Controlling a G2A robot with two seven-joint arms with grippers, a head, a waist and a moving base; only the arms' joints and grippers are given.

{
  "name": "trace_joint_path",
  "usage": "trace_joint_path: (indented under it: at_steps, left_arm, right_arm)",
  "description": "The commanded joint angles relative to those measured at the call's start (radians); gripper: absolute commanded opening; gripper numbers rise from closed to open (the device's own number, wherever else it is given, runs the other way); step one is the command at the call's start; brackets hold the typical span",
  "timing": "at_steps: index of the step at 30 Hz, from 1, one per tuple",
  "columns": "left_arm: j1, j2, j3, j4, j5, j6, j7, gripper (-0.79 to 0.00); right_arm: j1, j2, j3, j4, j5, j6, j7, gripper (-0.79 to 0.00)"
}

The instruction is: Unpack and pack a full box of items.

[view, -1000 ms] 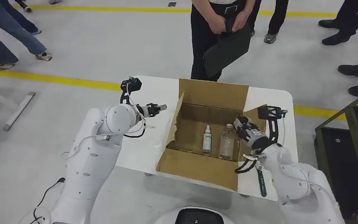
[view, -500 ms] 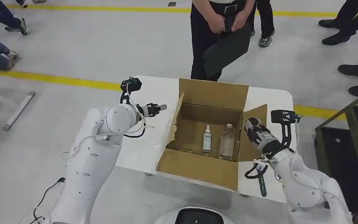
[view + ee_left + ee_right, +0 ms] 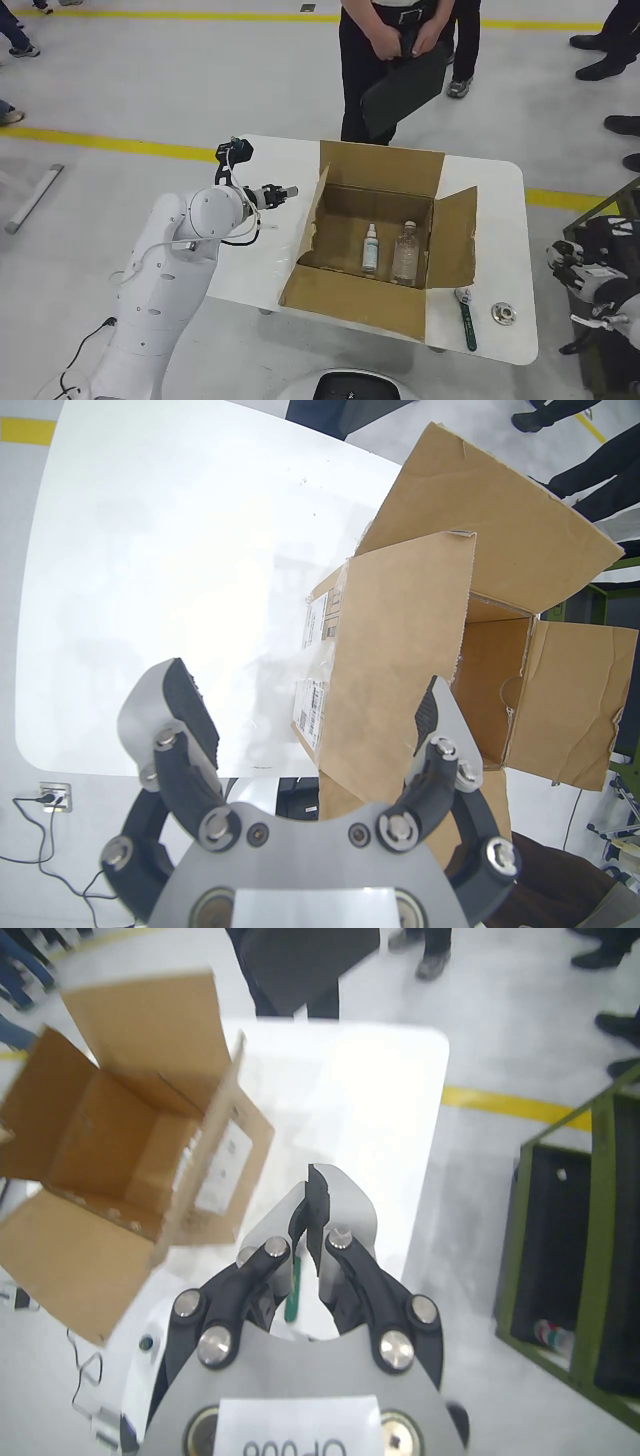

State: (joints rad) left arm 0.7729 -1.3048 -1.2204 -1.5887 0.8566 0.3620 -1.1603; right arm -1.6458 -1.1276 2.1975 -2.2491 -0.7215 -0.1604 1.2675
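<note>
The open cardboard box (image 3: 352, 289) stands mid-table with all flaps open. Inside lie a small white bottle (image 3: 370, 248) and a clear bottle (image 3: 406, 253). My left gripper (image 3: 285, 191) hovers over the table left of the box; in its wrist view the left gripper (image 3: 305, 677) is open and holds nothing, facing the box's left flap (image 3: 395, 640). My right gripper (image 3: 563, 257) hangs beyond the table's right edge. In the right wrist view the right gripper (image 3: 312, 1180) is shut on nothing, and the box (image 3: 75, 1223) is off to one side.
A green-handled wrench (image 3: 466, 320) and a round metal part (image 3: 503, 314) lie on the table right of the box. A green rack (image 3: 555, 1208) holding a black bin stands beside the table's right end. A person stands behind the table.
My right arm has pulled away from the box's right flap and swung rightward, off past the table edge. The left arm has stayed put.
</note>
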Motion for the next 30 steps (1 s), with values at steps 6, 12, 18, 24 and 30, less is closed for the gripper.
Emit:
trace_joint_path:
  at_steps: [6, 12, 18, 24, 30]
  left_arm:
    - [0.000, 0.000, 0.000, 0.000, 0.000, 0.000, 0.000, 0.000]
    - [0.000, 0.000, 0.000, 0.000, 0.000, 0.000, 0.000, 0.000]
    - [0.000, 0.000, 0.000, 0.000, 0.000, 0.000, 0.000, 0.000]
    - [0.000, 0.000, 0.000, 0.000, 0.000, 0.000, 0.000, 0.000]
    - [0.000, 0.000, 0.000, 0.000, 0.000, 0.000, 0.000, 0.000]
  right_arm:
    - [-0.082, 0.015, -0.042, 0.042, -0.032, -0.107, 0.171, -0.785]
    - [-0.082, 0.015, -0.042, 0.042, -0.032, -0.107, 0.171, -0.785]
    - [-0.089, 0.015, -0.053, 0.043, -0.044, -0.107, 0.154, -0.785]
    - [-0.104, 0.017, -0.226, 0.056, -0.246, 0.024, 0.166, -0.785]
    - [-0.033, 0.013, -0.407, 0.164, -0.368, 0.144, 0.122, -0.785]
